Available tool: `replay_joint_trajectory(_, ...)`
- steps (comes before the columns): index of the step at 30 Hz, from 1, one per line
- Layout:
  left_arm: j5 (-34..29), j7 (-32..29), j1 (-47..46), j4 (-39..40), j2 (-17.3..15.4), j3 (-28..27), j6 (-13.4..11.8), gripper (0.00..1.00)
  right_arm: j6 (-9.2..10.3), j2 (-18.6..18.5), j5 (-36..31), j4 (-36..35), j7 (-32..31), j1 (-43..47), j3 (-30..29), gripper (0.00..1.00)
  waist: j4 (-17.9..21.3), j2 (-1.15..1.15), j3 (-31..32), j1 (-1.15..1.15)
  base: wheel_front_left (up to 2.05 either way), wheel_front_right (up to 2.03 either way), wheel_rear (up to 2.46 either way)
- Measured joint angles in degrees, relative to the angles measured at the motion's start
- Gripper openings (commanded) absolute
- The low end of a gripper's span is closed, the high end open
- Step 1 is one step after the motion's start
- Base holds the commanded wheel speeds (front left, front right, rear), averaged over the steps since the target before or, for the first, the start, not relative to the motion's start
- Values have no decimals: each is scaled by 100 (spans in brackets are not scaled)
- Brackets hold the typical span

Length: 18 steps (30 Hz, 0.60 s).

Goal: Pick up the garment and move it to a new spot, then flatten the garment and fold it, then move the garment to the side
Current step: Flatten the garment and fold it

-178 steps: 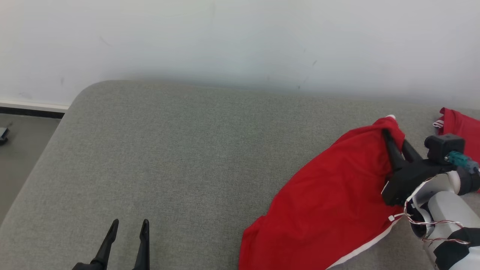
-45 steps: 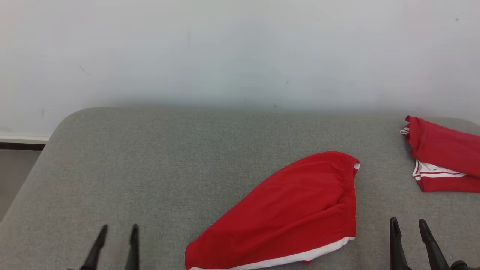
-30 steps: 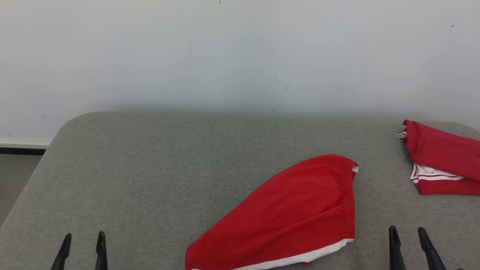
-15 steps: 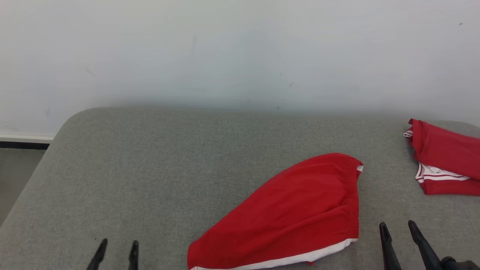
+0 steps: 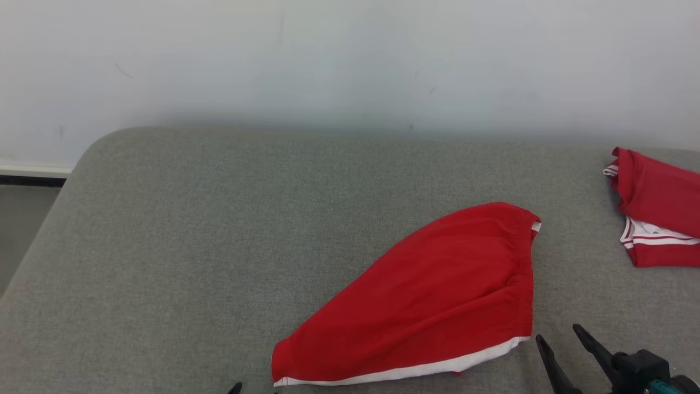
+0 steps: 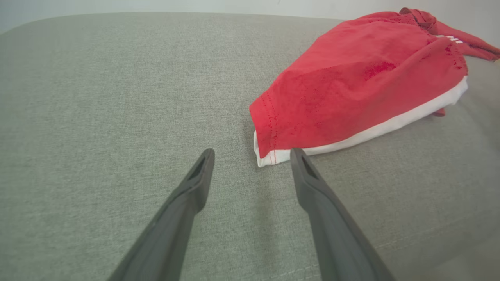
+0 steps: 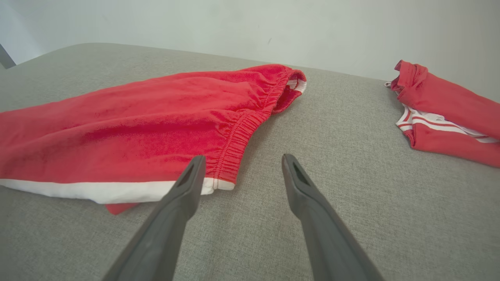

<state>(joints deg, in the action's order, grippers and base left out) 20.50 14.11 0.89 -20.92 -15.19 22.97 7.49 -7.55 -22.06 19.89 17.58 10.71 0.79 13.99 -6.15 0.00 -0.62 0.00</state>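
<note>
The garment [image 5: 432, 295] is a pair of red shorts with a white side stripe and an elastic waistband, lying folded on the grey cushion [image 5: 219, 246]. My right gripper [image 5: 559, 340] is open at the lower right, just right of the garment's waistband corner. In the right wrist view that gripper [image 7: 240, 166] stands open over bare cushion beside the waistband of the garment [image 7: 156, 128]. In the left wrist view my left gripper [image 6: 252, 158] is open, its fingertips just short of the hem corner of the garment [image 6: 351, 86]. Nothing is between either pair of fingers.
A second red garment with white trim [image 5: 656, 219] lies folded at the cushion's far right, also seen as the second garment [image 7: 445, 109]. A pale wall [image 5: 350, 60] rises behind the cushion. The cushion's rounded left edge drops to the floor [image 5: 22, 219].
The camera has shifted, so the whole scene sits differently. My left gripper has moved right toward the garment's hem corner and sunk to the frame's bottom edge. My right gripper has shifted left toward the waistband.
</note>
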Motion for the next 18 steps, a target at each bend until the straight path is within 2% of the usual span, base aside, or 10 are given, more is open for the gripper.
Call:
replay_joint_trajectory(8, 441, 54, -832, -927, -154, 906, 1, 100, 0, -336, 263, 664, 62, -770, 861, 100, -16, 1, -390, 1, 0, 0, 0)
replay_joint_trajectory(17, 799, 93, -1554, -1371, -147, 1417, 1, 100, 0, -604, 712, 1151, 145, -1454, 1815, 100, -56, 1, -737, 1, 0, 0, 0)
replay_joint_trajectory(18, 838, 93, -1606, -1391, -135, 1467, 1, 100, 0, -623, 805, 1188, 149, -1513, 1895, 25, -65, 0, -770, 1, 0, 0, 0)
